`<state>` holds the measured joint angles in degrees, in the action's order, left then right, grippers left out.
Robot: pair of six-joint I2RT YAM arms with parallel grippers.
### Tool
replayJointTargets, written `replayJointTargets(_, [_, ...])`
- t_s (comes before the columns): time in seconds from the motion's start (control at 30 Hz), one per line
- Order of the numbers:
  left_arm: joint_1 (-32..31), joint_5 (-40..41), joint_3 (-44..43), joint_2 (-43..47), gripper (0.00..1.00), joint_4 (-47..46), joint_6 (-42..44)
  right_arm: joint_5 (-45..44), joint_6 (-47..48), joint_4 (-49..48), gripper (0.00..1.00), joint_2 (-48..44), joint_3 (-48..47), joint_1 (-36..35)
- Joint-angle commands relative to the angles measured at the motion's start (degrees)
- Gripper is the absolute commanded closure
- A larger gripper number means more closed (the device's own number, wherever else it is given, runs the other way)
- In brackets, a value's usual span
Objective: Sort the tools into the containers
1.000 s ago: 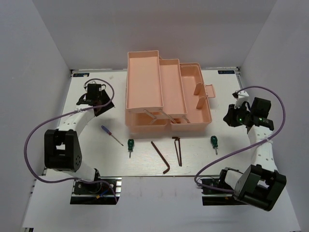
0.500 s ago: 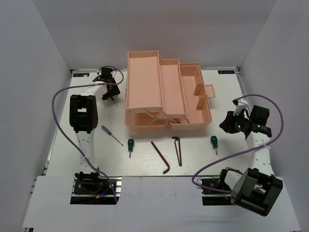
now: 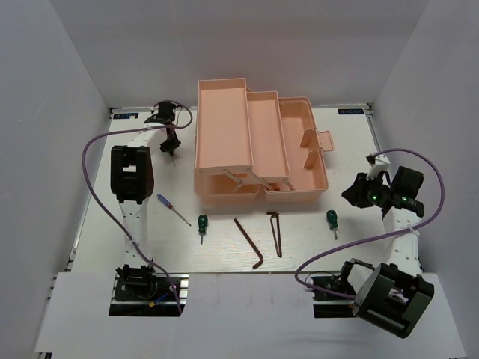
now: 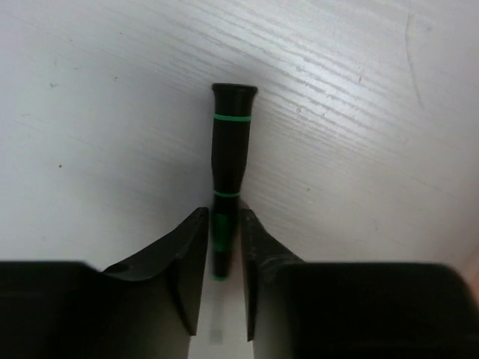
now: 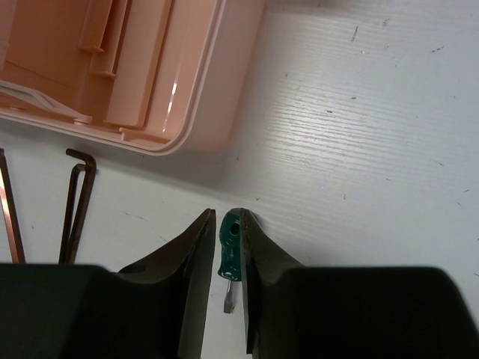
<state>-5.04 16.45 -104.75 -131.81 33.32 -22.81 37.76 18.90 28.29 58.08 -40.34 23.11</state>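
The salmon-pink toolbox [image 3: 224, 134] stands open at the table's back middle; its corner shows in the right wrist view [image 5: 187, 90]. My left gripper [image 3: 171, 143] is just left of the toolbox, shut on a thin black driver with green rings [image 4: 228, 149], which points away from the jaws [image 4: 223, 217] over bare table. My right gripper [image 3: 358, 191] hovers right of the toolbox, its jaws [image 5: 228, 218] narrowly open and empty. A stubby green screwdriver [image 3: 331, 219] lies on the table below it, seen through the gap [image 5: 229, 250].
On the front of the table lie a purple-handled driver [image 3: 169, 206], a second green screwdriver [image 3: 201, 222] and three dark hex keys [image 3: 249, 241] [image 3: 275, 232]. The hex keys show in the right wrist view [image 5: 78, 202]. White walls enclose the table.
My left arm has unfolded and its gripper has moved back and down, toward the table. My right gripper has shifted slightly nearer, toward the green screwdriver.
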Motion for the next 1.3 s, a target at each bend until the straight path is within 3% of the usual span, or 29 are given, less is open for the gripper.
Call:
replayJointTargets(0.0, [-0.1, 1.4, -1.5, -0.9, 0.67, 4.7, 2.8, 2.7, -0.9, -1.5, 0.74, -1.7, 0.3, 1.1])
replayJointTargets(0.2, [-0.1, 1.4, 2.2, 2.1, 0.98, 6.8, 5.0, 5.1, -1.1, -0.8, 0.71, -3.3, 0.3, 3.1])
replayJointTargets(0.23, [-0.1, 1.4, 4.2, 3.6, 1.00, 6.8, 5.5, 6.4, -1.1, -0.6, 0.60, -3.4, 0.3, 3.3])
replayJointTargets(0.3, [-0.1, 0.8, 6.0, 10.4, 1.00, 4.8, 5.5, 7.3, -0.6, 0.5, 0.21, -3.5, 0.1, 3.8])
replayJointTargets(0.33, [-0.1, 0.8, 8.6, 13.4, 1.00, 2.7, 5.5, 9.9, 0.0, 0.9, 0.10, -3.7, -0.1, 3.8])
replayJointTargets(0.4, [-0.1, -0.5, 10.8, 19.8, 1.00, 0.6, 4.6, 12.1, 2.2, 3.1, 0.10, -3.7, -0.4, 4.1])
replayJointTargets(0.53, [-0.7, -6.7, 19.8, 38.2, 1.00, -11.2, 2.9, 22.1, 7.4, 8.0, 0.98, -3.7, -1.1, 4.7])
replayJointTargets(0.57, [-0.7, -11.0, 21.1, 44.8, 1.00, -13.7, 2.9, 23.7, 8.6, 9.2, 1.00, -3.6, -1.6, 4.7])
replayJointTargets(0.73, [-1.2, -24.2, 23.5, 55.2, 1.00, -25.7, 0.4, 25.3, 10.4, 10.3, 1.00, -3.9, -1.4, 5.0])
replayJointTargets(0.8, [-1.2, -36.1, 23.5, 55.2, 1.00, -29.6, -1.9, 25.1, 9.8, 9.7, 1.00, -3.8, -1.2, 5.0])
replayJointTargets(0.83, [-1.7, -42.1, 23.5, 53.0, 1.00, -34.5, -3.5, 25.0, 9.4, 9.6, 1.00, -3.2, -1.3, 5.1])
replayJointTargets(0.87, [-2.3, -53.8, 22.5, 51.0, 1.00, -37.3, -5.4, 25.1, 9.4, 9.2, 1.00, -3.2, -1.3, 5.1])
replayJointTargets(0.97, [-5.7, -70.6, 18.6, 41.9, 1.00, -48.3, -13.7, 25.0, 8.7, 9.2, 1.00, -2.3, -1.8, 5.1])
replayJointTargets(1.13, [-12.3, -74.3, 11.9, 34.8, 1.00, -50.4, -14.9, 24.6, 7.7, 8.9, 0.89, -3.1, -1.5, 5.4])
replayJointTargets(1.27, [-17.7, -74.3, 5.7, 28.6, 1.00, -47.3, -14.2, 24.0, 6.5, 6.7, 0.89, -3.1, -1.1, 5.5])
